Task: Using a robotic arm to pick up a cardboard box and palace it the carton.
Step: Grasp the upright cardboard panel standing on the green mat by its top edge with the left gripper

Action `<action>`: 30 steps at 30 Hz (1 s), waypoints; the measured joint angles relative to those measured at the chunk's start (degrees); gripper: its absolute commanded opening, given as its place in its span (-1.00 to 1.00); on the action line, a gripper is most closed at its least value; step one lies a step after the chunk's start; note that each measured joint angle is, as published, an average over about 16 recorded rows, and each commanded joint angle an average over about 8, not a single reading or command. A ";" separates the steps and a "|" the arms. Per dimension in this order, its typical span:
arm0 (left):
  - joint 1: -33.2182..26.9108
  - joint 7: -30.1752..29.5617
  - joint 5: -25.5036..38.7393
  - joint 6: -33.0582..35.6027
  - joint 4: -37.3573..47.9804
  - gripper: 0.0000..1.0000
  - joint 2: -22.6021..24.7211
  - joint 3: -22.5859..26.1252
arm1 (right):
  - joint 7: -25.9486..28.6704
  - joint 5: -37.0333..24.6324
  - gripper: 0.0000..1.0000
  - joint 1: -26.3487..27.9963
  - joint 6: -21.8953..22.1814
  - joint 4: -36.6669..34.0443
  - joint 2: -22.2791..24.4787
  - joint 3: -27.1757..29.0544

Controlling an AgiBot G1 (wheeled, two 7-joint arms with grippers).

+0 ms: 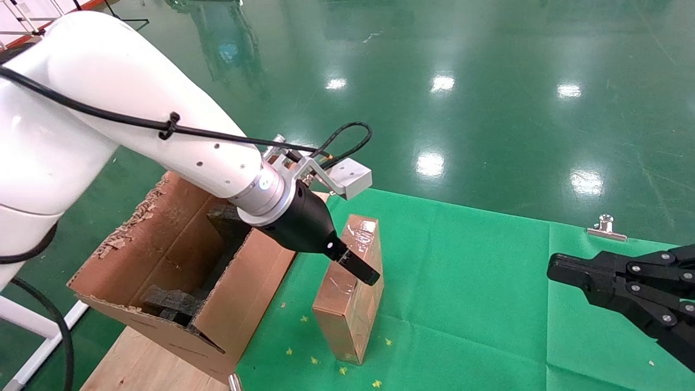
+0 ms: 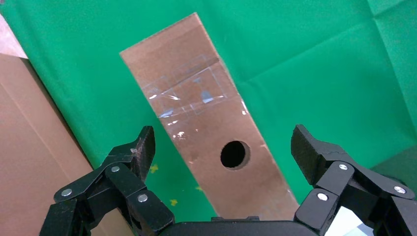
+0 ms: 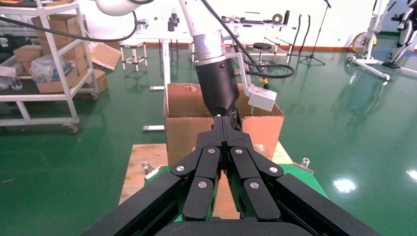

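The small brown taped cardboard box [image 1: 350, 288] stands on the green cloth, just right of the carton [image 1: 163, 260]. In the left wrist view the box [image 2: 206, 123] shows a round hole in its face. My left gripper [image 1: 362, 274] on the white robotic arm [image 1: 136, 136] hangs over the box, jaws wide open on either side of it [image 2: 223, 147], not touching it. My right gripper [image 1: 554, 269] is shut and empty, parked low at the right [image 3: 223, 125]. The carton holds black foam pieces [image 1: 168, 304].
The green cloth [image 1: 478, 293] covers a wooden table [image 1: 141, 364]; a metal clip [image 1: 605, 228] holds its far edge. The carton's right wall stands close beside the box. Shiny green floor lies beyond. Shelves with boxes [image 3: 44, 64] stand far off.
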 measured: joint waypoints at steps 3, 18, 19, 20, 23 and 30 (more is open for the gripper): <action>0.20 -0.28 0.46 -0.32 0.12 1.00 0.12 0.53 | 0.00 0.00 -1.00 0.00 0.00 0.00 0.00 0.00; 0.51 -0.57 1.49 -1.01 0.46 -0.60 0.33 1.49 | 0.00 0.01 1.00 -0.02 0.01 -0.02 0.01 0.01; 0.52 -0.57 1.49 -1.01 0.46 -0.85 0.33 1.48 | 0.00 0.01 1.00 -0.02 0.01 -0.02 0.01 0.01; 0.52 -0.57 1.48 -1.02 0.46 -1.00 0.32 1.46 | 0.00 0.01 1.00 -0.02 0.01 -0.02 0.01 0.01; 0.52 -0.58 1.42 -1.01 0.46 -1.00 0.30 1.41 | 0.00 0.01 1.00 -0.02 0.01 -0.02 0.01 0.01; 0.52 -0.60 1.28 -1.00 0.45 -1.00 0.25 1.29 | 0.00 0.01 1.00 -0.02 0.01 -0.02 0.01 0.00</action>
